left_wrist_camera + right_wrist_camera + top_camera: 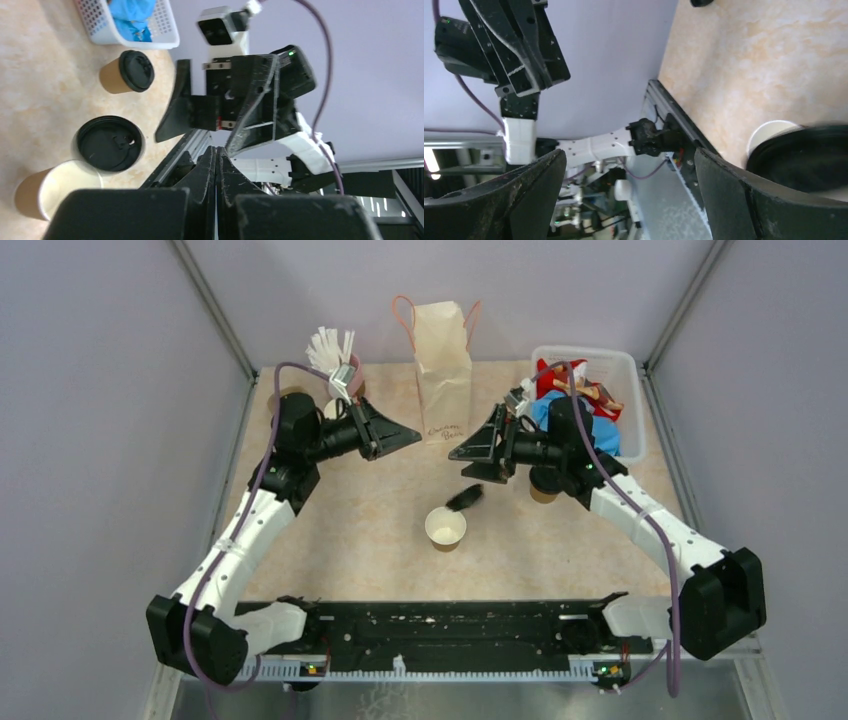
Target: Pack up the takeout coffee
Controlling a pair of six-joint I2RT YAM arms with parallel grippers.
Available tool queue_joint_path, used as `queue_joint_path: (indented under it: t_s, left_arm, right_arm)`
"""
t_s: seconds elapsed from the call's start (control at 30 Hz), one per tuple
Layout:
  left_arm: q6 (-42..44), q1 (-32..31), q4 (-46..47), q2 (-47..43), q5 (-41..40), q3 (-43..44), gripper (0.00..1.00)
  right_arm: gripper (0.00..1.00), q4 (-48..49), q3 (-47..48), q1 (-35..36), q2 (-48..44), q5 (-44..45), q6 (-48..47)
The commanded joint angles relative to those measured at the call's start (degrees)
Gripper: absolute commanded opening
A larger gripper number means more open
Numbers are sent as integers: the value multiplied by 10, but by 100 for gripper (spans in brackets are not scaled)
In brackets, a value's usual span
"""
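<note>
One takeout coffee cup (543,487) with its black lid on stands under my right arm, near the basket; the left wrist view shows it too (125,72). A second brown cup (445,528) stands open and lidless mid-table, with a loose black lid (465,499) just behind it. The left wrist view has that lid (109,143) in mid-air beside the open cup (50,192). My left gripper (413,434) hangs shut and empty, left of the paper bag (443,370). Facing it from the right, my right gripper (460,464) is open and empty above the loose lid (809,157).
A pink cup of white straws (335,350) stands at the back left, behind my left arm. A white basket (620,365) with blue and red items sits at the back right. Grey walls close the table on both sides.
</note>
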Motion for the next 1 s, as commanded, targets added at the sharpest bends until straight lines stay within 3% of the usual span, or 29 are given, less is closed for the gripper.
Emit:
queue_joint_path:
  t_s: [0.0,0.1,0.2,0.3,0.43,0.57,0.7,0.77,0.9,0.97]
  left_arm:
    - [-73,-20,77,7,22,14,0]
    - [-36,-26,4,14,13,26,0]
    - [99,-31,-189,50,-46,102,2]
    - [179,-45,-283,79,-76,137,20]
    - [200,-110,-274,95,-124,129,48]
    - [226,-229,-250,145,-202,139,69]
    - [244,-328,-248,217,-269,185,76]
    - [236,-343,-270,232,-305,208,75]
    - [239,-345,-212,167,-356,168,81]
    - [243,-344,-193,129,-394,145,84]
  right_arm:
    - [99,277,-77,16,-15,12,244]
    - [97,221,-82,-2,-37,40,227]
    - [99,-74,-1,-56,-85,123,7]
    - [99,-240,39,-111,-89,121,-140]
    - [96,-461,83,-116,-69,257,-295]
    - [96,-528,112,-116,-100,396,-319]
    - [97,-592,148,-116,-118,504,-336]
    - [98,-618,132,-116,-115,506,-340]
    - [99,-617,51,-106,-104,436,-342]
    - [99,-607,16,-75,-88,443,-333]
